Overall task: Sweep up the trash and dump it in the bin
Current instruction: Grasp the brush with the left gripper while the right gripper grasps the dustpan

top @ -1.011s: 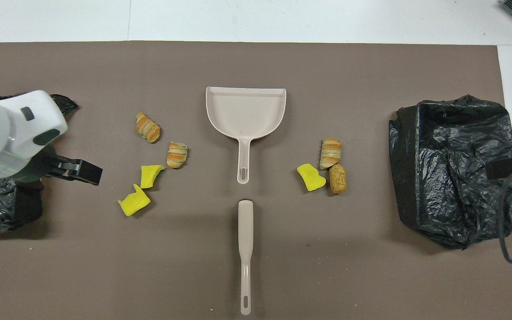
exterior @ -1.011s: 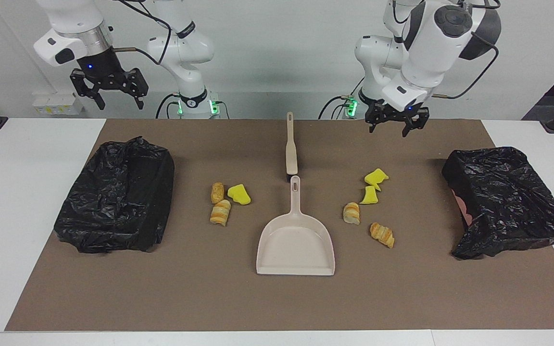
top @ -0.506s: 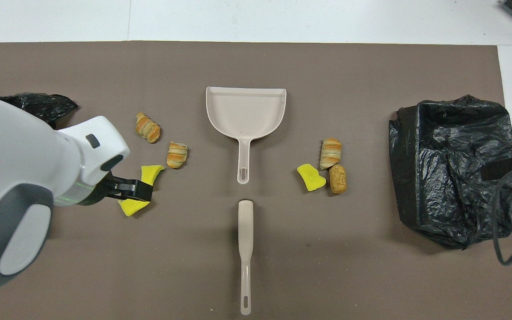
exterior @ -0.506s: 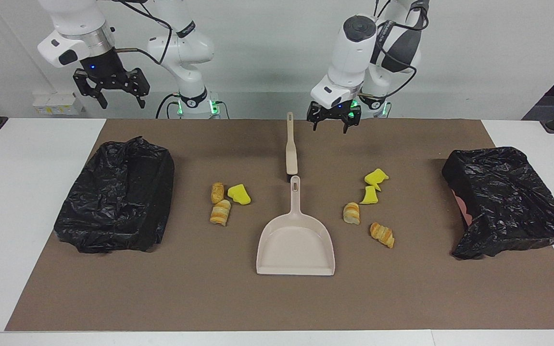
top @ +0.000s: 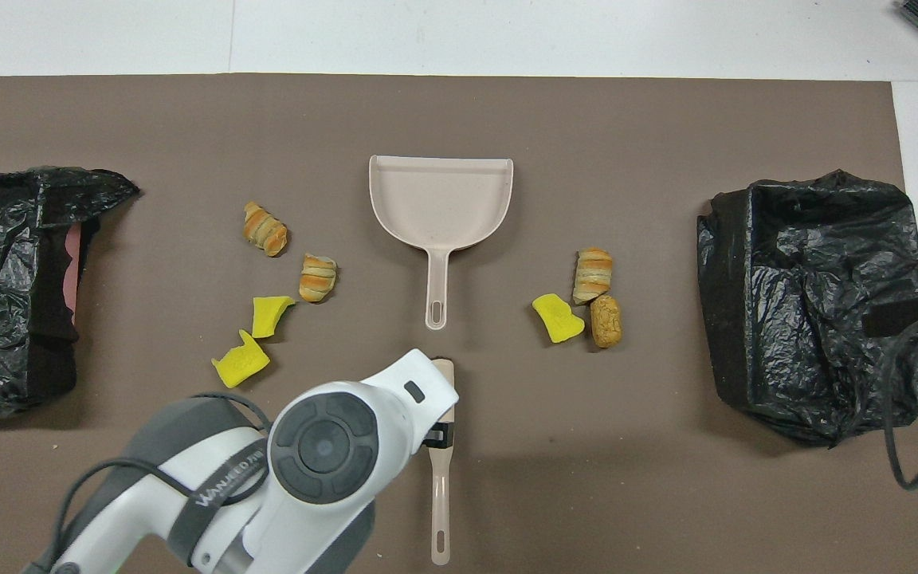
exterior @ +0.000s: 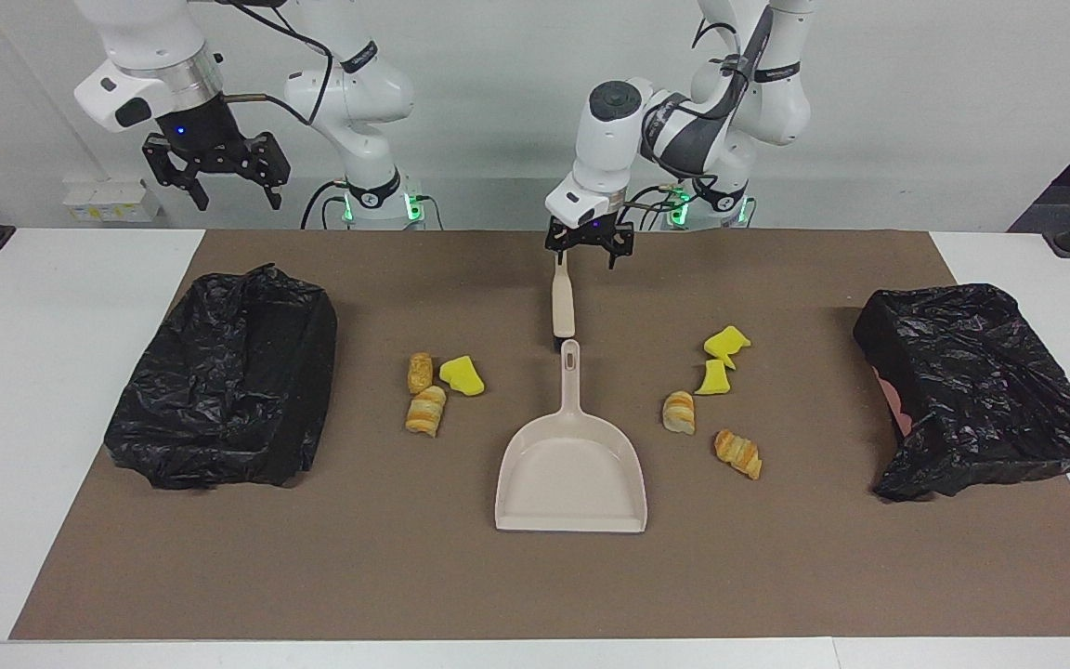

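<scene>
— Where are you working?
— Brown mat [exterior: 535,585] on a white table [exterior: 52,390], pale wall above. Two black-bagged bins [exterior: 224,381] [exterior: 976,386] at mid-frame edges; contents hidden.
— Your fingers?
— My left gripper [exterior: 589,249] is spread over the brush [exterior: 561,297], holding nothing; right gripper [exterior: 216,172] likewise, upper left, waiting. Trash [exterior: 442,386] [exterior: 716,400] flanks the centre dustpan [exterior: 572,474].

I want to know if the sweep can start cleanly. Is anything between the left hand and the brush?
Nothing visible is. The left hand is open, over the brush's wider end nearer the dustpan, with only air below it. The trash and dustpan lie farther from the robots.
</scene>
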Robot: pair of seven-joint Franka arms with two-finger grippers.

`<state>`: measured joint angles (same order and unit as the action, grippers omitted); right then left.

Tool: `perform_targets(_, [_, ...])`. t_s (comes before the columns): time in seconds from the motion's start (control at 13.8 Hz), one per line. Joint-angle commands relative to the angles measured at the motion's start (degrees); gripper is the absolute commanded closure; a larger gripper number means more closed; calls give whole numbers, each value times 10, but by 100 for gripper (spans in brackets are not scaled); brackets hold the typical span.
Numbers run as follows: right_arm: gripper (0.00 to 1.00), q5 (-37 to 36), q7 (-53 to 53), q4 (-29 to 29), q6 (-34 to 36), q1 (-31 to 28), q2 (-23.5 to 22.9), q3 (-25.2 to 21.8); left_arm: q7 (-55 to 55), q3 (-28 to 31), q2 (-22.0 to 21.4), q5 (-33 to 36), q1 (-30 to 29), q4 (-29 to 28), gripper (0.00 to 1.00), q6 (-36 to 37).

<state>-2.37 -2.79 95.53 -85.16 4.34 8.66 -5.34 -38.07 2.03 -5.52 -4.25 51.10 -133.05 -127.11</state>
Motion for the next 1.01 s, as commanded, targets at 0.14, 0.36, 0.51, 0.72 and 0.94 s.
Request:
perform_targets(0.14, [0,12,-15,17,11,-4,17,-3,-11,11,17,-58,41,-23,0,-38])
perform_targets(0.36, [0,12,-15,17,12,-4,18,-3,-1,10,18,-72,45,-31,0,-38])
perform_targets(0.51, [0,12,-14,17,13,-4,18,-3,-1,10,17,-87,52,-33,10,-38])
perform_targets(0.72, [0,12,-14,17,13,-4,18,-3,-2,11,17,-94,57,-34,57,-37])
perform_targets(0.94, [0,12,-14,17,14,-4,18,-3,-8,11,17,-94,59,-32,100,-27])
